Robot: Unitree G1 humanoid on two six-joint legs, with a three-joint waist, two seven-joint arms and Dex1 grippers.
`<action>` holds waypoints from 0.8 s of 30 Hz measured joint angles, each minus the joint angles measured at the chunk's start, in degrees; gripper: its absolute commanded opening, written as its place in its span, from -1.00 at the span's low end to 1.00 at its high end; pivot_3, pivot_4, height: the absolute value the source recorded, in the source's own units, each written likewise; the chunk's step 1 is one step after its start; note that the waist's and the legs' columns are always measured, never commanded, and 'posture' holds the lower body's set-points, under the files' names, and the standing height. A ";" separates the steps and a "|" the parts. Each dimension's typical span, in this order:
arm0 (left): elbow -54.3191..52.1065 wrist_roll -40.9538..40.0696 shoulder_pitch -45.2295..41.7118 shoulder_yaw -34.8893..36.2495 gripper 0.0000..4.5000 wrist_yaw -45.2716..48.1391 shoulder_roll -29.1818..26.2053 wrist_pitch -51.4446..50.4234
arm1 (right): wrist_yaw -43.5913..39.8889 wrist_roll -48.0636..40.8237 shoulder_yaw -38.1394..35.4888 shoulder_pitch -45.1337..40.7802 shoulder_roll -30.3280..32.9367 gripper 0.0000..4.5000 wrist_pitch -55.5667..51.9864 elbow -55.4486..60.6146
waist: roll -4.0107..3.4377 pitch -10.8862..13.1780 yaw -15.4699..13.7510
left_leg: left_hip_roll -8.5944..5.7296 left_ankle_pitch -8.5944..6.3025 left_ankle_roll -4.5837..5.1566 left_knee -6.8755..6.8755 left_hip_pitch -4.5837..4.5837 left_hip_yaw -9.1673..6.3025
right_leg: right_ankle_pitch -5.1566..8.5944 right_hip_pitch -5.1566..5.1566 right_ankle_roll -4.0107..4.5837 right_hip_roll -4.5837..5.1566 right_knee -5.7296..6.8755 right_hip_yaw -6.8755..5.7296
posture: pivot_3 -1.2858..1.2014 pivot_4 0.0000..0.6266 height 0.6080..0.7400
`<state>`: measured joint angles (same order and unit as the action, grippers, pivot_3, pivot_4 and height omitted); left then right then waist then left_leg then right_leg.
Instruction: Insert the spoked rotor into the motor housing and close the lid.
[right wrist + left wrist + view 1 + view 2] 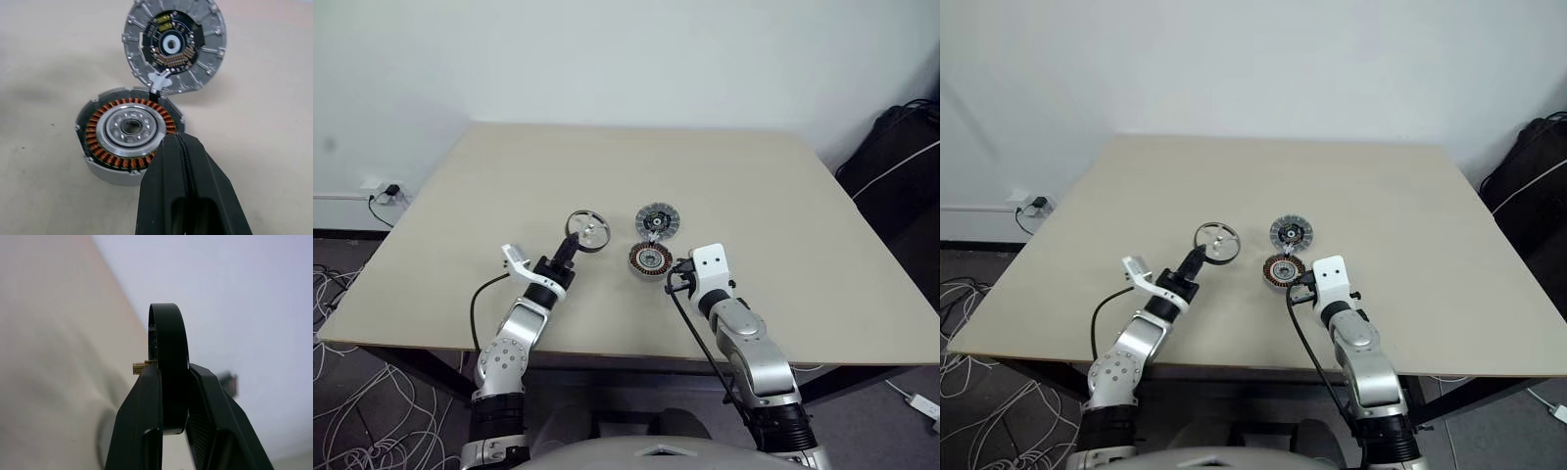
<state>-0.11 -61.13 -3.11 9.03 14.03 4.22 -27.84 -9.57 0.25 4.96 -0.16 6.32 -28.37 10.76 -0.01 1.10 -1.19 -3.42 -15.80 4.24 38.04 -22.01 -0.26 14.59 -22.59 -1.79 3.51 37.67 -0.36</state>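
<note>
My left gripper (pixel 570 245) is shut on the dark rim of the spoked rotor (pixel 588 231), which hangs tilted just above the table. In the left wrist view the spoked rotor (pixel 168 362) stands edge-on between the two black fingers (pixel 142 416). The motor housing (pixel 650 258), a copper ring around a silver centre, lies on the table to the right of the rotor. The lid (pixel 173 44), grey and ribbed, lies open just beyond the motor housing (pixel 128 128), joined to it by a small tab. My right gripper (pixel 178 138) is shut, its tips at the housing's near edge.
The parts sit in the near middle of a beige table (pixel 754 176) with a white wall behind it. Loose cables (pixel 342 294) are on the floor and a socket is low on the wall at the left. A black bag (pixel 901 157) stands at the right.
</note>
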 measured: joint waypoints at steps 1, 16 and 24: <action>1.14 -0.36 -0.46 -1.16 -0.80 0.02 -0.07 -0.44 | 0.17 -0.05 -0.23 0.50 0.01 -1.00 -0.11 0.74 | 0.00 0.00 0.00 | 0.00 0.01 0.00 0.00 0.00 0.00 | 0.00 0.00 0.00 -0.01 0.01 0.00 | 0.03 -1.00 1.00; 19.95 -0.83 -16.84 -6.60 -0.80 2.90 3.22 -3.25 | 2.53 -0.18 -1.75 6.28 0.31 -1.00 -1.14 5.82 | 0.15 0.10 -0.32 | -0.03 0.18 0.25 0.15 0.00 0.03 | -0.04 0.05 -0.08 -0.06 0.03 0.02 | 0.03 -1.00 1.00; 24.39 0.83 -19.40 -7.25 -0.80 4.74 5.18 -5.01 | 3.61 -0.35 -2.29 7.75 0.01 -1.00 -2.09 6.90 | 0.15 0.12 -0.26 | 0.00 0.22 0.26 0.05 -0.03 0.01 | -0.12 -0.03 -0.21 -0.08 0.04 0.03 | 0.03 -1.00 1.00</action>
<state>24.29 -60.30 -22.51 1.78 18.77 9.40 -32.84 -5.96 -0.09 2.68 7.59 6.33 -30.46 17.66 0.14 1.21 -1.45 -3.43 -15.59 4.50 38.09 -22.04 -0.25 14.47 -22.62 -2.00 3.44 37.71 -0.32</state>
